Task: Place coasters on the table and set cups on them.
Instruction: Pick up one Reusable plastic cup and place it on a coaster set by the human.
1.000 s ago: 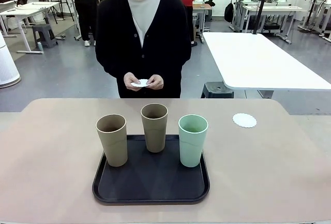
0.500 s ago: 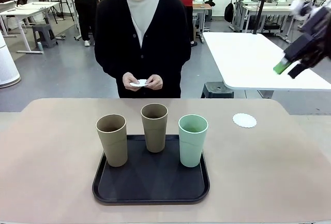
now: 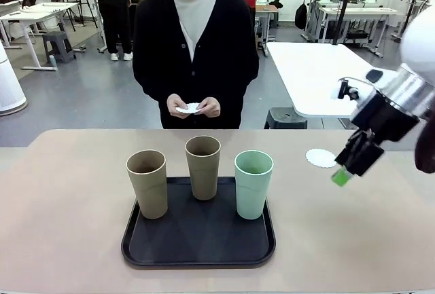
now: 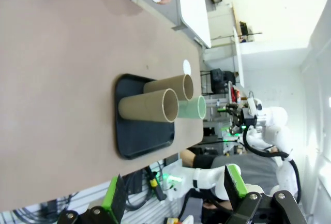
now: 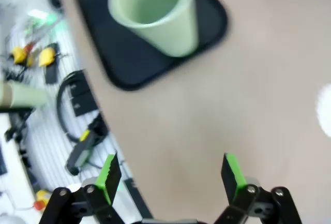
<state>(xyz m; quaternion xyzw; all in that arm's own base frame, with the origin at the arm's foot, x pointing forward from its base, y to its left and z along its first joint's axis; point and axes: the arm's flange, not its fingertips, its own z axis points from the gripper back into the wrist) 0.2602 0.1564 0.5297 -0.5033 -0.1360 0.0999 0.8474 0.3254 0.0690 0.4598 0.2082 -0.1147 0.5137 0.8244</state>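
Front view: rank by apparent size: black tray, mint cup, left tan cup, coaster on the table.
1. black tray, largest.
2. mint cup and left tan cup: they look alike, so no ranking between them.
3. coaster, smallest.

Smooth, matt beige table [image 3: 68,192] bearing a black tray [image 3: 204,243] of faintly glossy plastic. Matt-finished left tan cup [image 3: 147,182], middle tan cup [image 3: 203,167] and mint-green cup [image 3: 253,184]. Thin white paper coaster [image 3: 318,157]; the person's black knitted-cloth cardigan [image 3: 156,49].
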